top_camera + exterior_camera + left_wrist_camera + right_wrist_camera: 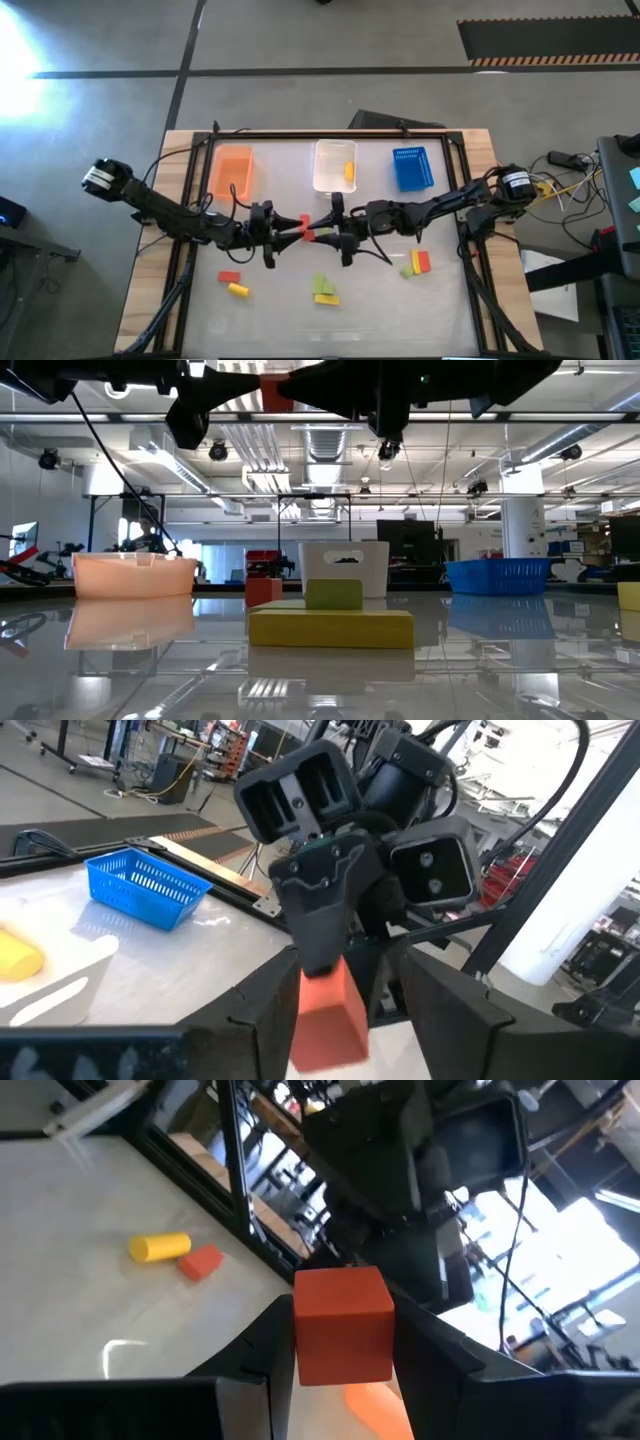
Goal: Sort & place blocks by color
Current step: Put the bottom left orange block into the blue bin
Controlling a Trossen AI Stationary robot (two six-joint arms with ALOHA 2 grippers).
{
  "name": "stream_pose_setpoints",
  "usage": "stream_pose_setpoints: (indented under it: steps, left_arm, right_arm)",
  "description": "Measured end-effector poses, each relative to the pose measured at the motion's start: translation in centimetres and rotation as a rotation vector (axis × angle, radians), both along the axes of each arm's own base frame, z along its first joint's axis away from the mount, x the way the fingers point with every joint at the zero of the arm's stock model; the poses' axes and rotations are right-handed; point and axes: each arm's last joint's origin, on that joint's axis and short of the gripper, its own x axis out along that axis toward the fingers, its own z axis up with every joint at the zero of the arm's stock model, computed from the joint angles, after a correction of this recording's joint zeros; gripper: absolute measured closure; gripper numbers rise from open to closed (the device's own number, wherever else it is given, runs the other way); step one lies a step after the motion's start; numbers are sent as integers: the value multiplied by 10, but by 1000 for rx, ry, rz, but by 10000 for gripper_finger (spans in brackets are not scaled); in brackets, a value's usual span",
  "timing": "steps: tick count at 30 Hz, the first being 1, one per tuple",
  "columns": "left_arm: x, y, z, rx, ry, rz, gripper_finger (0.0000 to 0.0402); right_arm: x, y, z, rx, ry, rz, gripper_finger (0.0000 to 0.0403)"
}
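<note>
A red block (308, 228) is up in the air over the table's middle, between my two grippers, which face each other. My right gripper (343, 1365) is shut on it. My left gripper (345, 1020) is open, with one finger on either side of the same red block (330, 1015). In the low view the red block (275, 390) shows high above the table. Other blocks lie flat on the table: a red (229, 277) and a yellow one (238, 290), a green and yellow pair (324, 292), and a mixed group (415, 263). One yellow block (348, 172) lies in the clear bin. My right gripper pinches the red block by two opposite side faces (300, 1330) between its two fingers, coming level from the table's right. The block is lifted clear and sits upright. My left gripper comes level from the table's left; I cannot tell whether its fingers (265, 1010) touch the block.
Three bins stand along the far edge: orange (232, 170), clear (335, 150) and blue (412, 168). A dark frame rail (330, 133) borders the table. The arms cross the table's middle, and cables hang from them.
</note>
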Motion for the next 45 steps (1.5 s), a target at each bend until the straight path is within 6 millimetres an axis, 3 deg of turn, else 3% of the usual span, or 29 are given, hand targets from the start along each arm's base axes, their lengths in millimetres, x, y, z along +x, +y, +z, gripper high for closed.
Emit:
stream_pose_setpoints:
  steps: [8,15,20,24,31,38,45]
  left_arm:
    - [-4,3,1,110,25,19,172]
    - [-18,12,9,220,105,59,163]
    - [-32,21,19,265,132,169,164]
    - [-42,26,29,298,110,245,164]
    - [-54,31,42,331,63,272,164]
    - [-56,32,40,334,67,272,164]
    - [-56,32,39,335,71,273,164]
  right_arm:
    - [-9,-6,-1,60,140,-167,276]
    - [-31,-23,3,117,296,-481,276]
    - [-53,-58,3,259,412,-752,278]
    - [-75,-99,4,433,434,-1020,278]
    - [-132,-171,13,840,532,-1497,278]
    - [-167,-219,-3,1128,762,-1579,278]
    - [-180,-240,-15,1215,886,-1662,278]
